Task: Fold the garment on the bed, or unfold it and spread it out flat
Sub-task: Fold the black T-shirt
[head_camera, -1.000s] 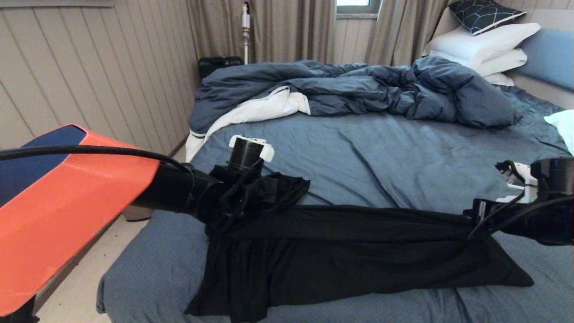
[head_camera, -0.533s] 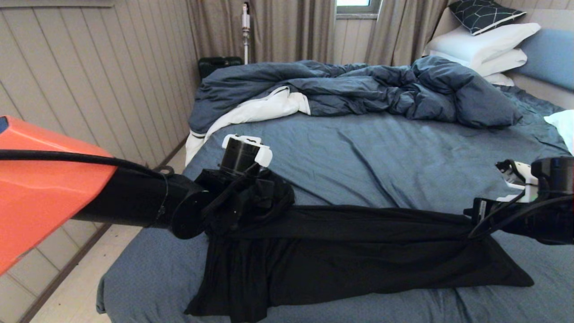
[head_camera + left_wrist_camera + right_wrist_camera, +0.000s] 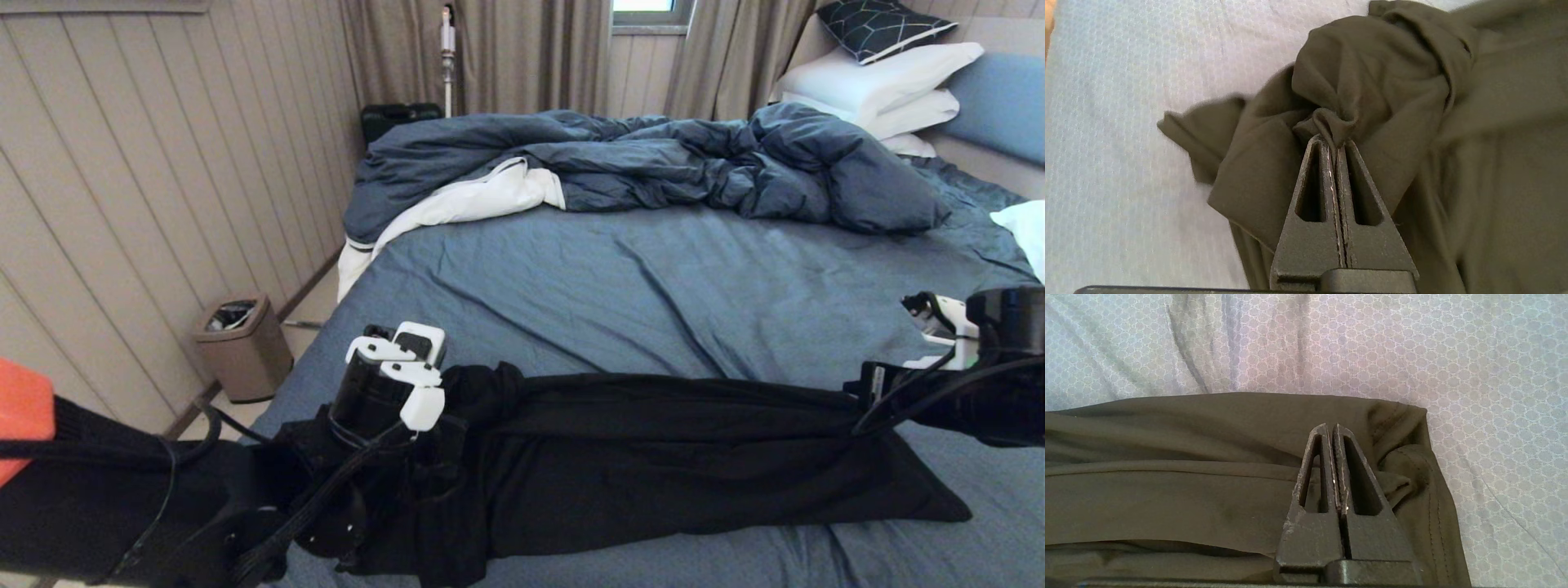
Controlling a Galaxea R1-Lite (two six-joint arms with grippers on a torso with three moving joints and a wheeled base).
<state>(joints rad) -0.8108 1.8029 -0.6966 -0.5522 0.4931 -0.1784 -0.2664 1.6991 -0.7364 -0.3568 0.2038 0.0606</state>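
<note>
One garment (image 3: 653, 457), black and bunched into a long band, lies across the near part of the bed (image 3: 653, 278), running from the bed's near left corner toward its right side. One rumpled dark blue duvet (image 3: 653, 163) with white lining is heaped along the far edge. Three white pillows (image 3: 882, 77) are stacked at the far right corner, one dark patterned cushion (image 3: 882, 24) on top. One small bin (image 3: 243, 347) stands on the floor beside the bed's left edge.

Two arms are in view. The left hand (image 3: 1336, 136) sits low at the near left corner, its arm reaching in from the lower left, its wrist angled up and forward; its fingers (image 3: 1314, 179) are pressed together on a pinched fold of the garment, with a sleeve-like flap bunched around the tips. The right hand (image 3: 1331, 430) rests low near the bed's right edge, its arm coming in level from the right; its fingers (image 3: 1359, 486) are closed at the garment's right end, though the black cloth between them is hard to make out.
</note>
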